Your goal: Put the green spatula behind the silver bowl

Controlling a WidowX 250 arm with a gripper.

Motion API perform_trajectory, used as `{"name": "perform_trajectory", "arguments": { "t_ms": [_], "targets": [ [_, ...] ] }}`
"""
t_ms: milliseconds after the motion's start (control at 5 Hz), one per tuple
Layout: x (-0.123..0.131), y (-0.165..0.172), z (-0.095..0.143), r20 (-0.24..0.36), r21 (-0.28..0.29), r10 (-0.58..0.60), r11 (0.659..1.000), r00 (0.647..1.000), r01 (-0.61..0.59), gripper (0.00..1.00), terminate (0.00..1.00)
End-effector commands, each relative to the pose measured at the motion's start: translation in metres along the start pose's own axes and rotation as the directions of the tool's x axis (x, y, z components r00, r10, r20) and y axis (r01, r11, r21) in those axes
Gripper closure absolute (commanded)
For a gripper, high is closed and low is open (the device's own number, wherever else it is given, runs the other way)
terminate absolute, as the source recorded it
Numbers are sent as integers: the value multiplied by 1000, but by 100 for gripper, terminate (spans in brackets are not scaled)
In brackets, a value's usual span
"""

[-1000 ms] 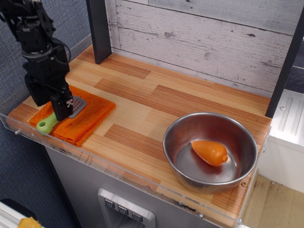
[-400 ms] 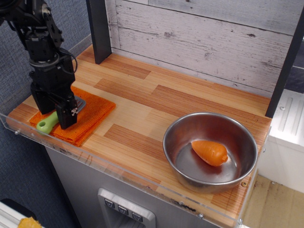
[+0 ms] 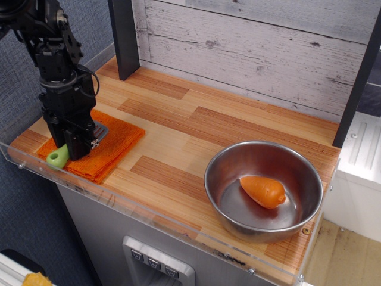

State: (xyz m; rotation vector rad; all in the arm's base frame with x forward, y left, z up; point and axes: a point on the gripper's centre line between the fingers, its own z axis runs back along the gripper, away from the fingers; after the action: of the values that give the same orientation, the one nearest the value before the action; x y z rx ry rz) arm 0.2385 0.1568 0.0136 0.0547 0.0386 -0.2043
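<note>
A weathered grey plank wall backs a wood-patterned bench edged at the front with a clear plastic lip, and a dark upright post stands at the rear of the bench. The silver bowl sits toward the front right corner of the bench, upright, with an orange toy carrot lying inside it on the bottom.

Well apart from the bowl, at the far left end of the bench, an orange cloth lies flat. The green spatula rests on that cloth: its light-green handle end pokes out toward the front left, and a sliver of its grey slotted blade shows on the side nearer the bowl.

The black arm comes down from the upper left corner, its stacked segments nearly vertical, and the gripper points straight down onto the middle of the spatula, covering most of it. The jaws reach down to cloth level on either side of the handle, and their tips are closing on it.
</note>
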Motion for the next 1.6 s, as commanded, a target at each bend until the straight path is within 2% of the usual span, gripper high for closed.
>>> {"name": "perform_trajectory", "arguments": {
  "t_ms": [0,200,400,600,800,1000,1200,1400],
  "targets": [
    [4,0,8,14,4,0,1000,1000,-1,100,0],
    [4,0,24,82,-118,128,986,988,-118,100,0],
    [13,-13,60,106,-129,237,966,966,-223,100,0],
    [40,-50,87,143,-131,197,975,970,-179,100,0],
    [69,-96,107,174,-145,93,987,980,-68,100,0],
    [96,-142,118,176,-130,50,991,983,-28,100,0],
    [122,-171,126,177,-135,69,990,982,-45,100,0],
    [143,-188,122,181,-112,102,990,978,-82,100,0]
  ]
}}
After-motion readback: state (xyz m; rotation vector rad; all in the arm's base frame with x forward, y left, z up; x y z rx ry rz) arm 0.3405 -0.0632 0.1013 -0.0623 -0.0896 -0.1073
